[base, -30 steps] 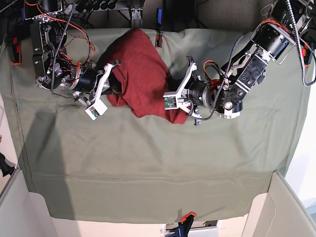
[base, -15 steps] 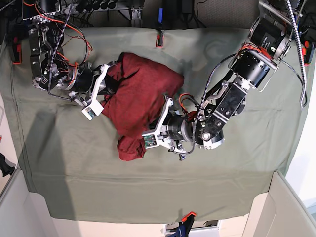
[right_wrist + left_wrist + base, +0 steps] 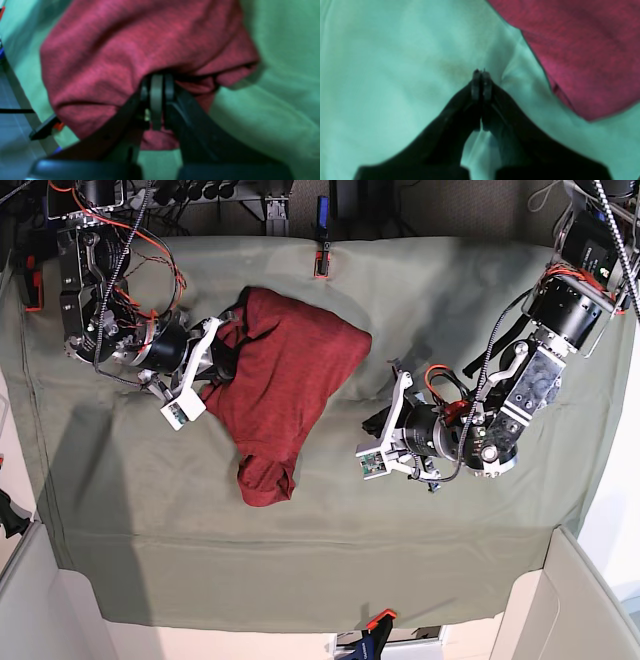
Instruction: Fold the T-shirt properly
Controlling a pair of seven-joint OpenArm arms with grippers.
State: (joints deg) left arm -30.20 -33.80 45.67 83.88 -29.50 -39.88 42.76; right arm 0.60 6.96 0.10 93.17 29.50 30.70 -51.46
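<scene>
The dark red T-shirt (image 3: 285,385) lies crumpled on the green table cloth (image 3: 450,300), with a bunched end (image 3: 265,480) pointing to the near side. My right gripper (image 3: 230,363) is at the shirt's left edge. In the right wrist view its fingers (image 3: 157,82) are pressed together and the T-shirt (image 3: 120,50) hangs over their tips. My left gripper (image 3: 377,422) is right of the shirt and apart from it. In the left wrist view the left gripper (image 3: 481,75) is shut with nothing in it over bare cloth, and the T-shirt (image 3: 582,50) fills the upper right.
Clamps hold the cloth: a red one (image 3: 321,260) and a blue one (image 3: 322,210) at the far edge, an orange one (image 3: 380,618) at the near edge. White panels (image 3: 590,600) stand at both near corners. Cables and arm bases crowd the far corners.
My left gripper has let go of the T-shirt and pulled away to the right. The shirt has settled onto the cloth. The right gripper has stayed at the shirt's left edge.
</scene>
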